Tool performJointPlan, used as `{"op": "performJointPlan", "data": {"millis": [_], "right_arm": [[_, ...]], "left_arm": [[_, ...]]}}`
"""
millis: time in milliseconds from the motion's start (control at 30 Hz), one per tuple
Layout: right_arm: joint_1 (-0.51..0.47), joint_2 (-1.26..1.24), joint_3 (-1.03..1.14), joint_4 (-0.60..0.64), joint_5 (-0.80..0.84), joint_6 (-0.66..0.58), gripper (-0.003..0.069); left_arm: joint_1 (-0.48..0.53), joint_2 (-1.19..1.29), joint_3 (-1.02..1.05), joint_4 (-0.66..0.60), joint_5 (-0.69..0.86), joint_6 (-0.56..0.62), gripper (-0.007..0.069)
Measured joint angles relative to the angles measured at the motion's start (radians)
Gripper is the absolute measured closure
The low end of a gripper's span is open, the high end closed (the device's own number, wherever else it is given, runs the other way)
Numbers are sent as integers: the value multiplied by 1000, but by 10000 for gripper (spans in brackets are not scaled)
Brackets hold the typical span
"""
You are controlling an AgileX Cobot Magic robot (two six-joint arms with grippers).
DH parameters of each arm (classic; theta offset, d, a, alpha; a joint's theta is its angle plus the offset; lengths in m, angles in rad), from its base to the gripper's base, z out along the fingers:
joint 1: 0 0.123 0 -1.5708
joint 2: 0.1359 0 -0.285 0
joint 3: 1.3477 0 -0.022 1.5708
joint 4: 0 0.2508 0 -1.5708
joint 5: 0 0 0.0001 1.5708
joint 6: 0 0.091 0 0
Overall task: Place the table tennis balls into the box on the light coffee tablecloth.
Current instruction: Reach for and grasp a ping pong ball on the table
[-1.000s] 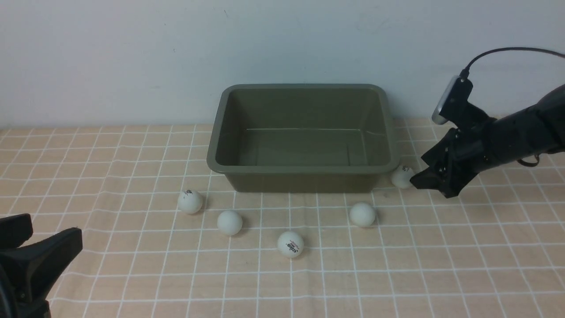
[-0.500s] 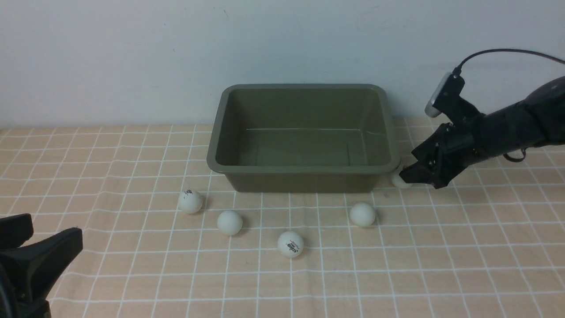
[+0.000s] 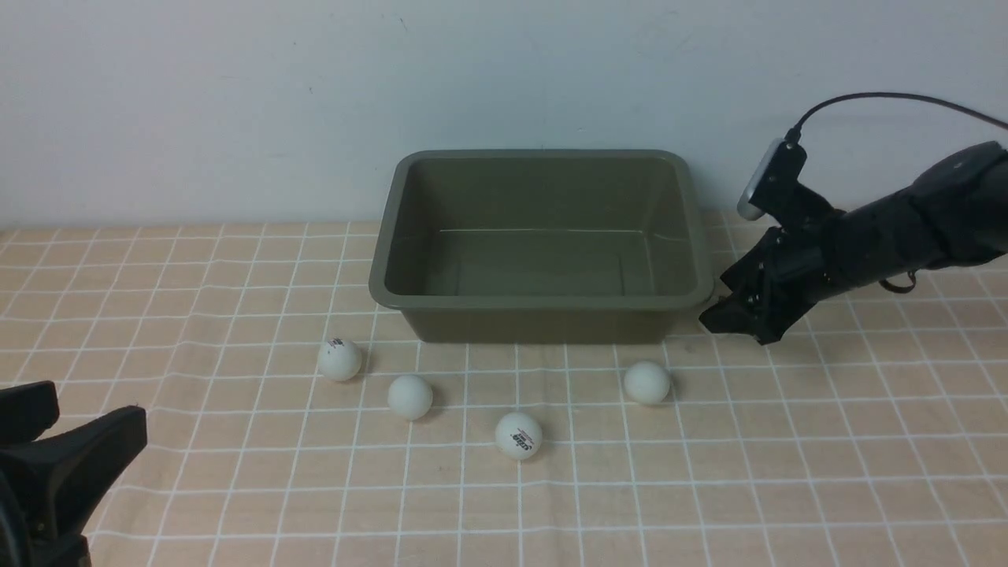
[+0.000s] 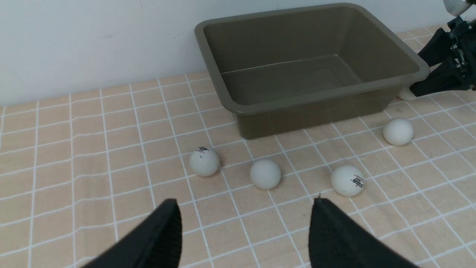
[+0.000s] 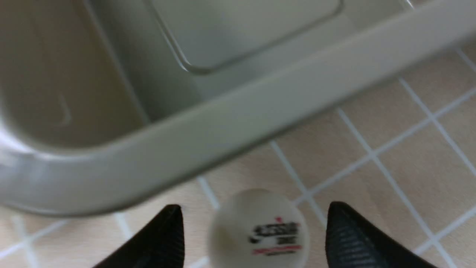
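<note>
Box (image 3: 543, 300) is empty and sits on the light coffee tablecloth (image 3: 709, 488), back near the wall. Four table tennis balls (image 3: 339, 360) (image 3: 409, 396) (image 3: 518, 435) (image 3: 646, 382) lie loose off its near side, spread from 7 to 5 o'clock. Fifth ball (image 5: 259, 229) is at the box's 4 o'clock corner, just beside the rim. Right gripper (image 3: 711, 322) is low on the cloth there, jaws parted and straddling that ball with a gap on each side, so no grasp. Left gripper (image 4: 245, 208) is at 8 o'clock, well apart from the box, jaws wide, holding nothing.
</note>
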State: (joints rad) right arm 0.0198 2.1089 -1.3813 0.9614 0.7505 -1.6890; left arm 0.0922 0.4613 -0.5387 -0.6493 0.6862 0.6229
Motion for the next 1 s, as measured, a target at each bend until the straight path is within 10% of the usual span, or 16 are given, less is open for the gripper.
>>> {"op": "performJointPlan", "data": {"millis": [667, 1000], "right_arm": [[-49, -51, -4, 88, -121, 68, 310], [41, -119, -101, 217, 131, 104, 310]], "left_arm": [[0, 0, 0, 0, 2, 0, 239], [0, 0, 0, 0, 8, 0, 239]]}}
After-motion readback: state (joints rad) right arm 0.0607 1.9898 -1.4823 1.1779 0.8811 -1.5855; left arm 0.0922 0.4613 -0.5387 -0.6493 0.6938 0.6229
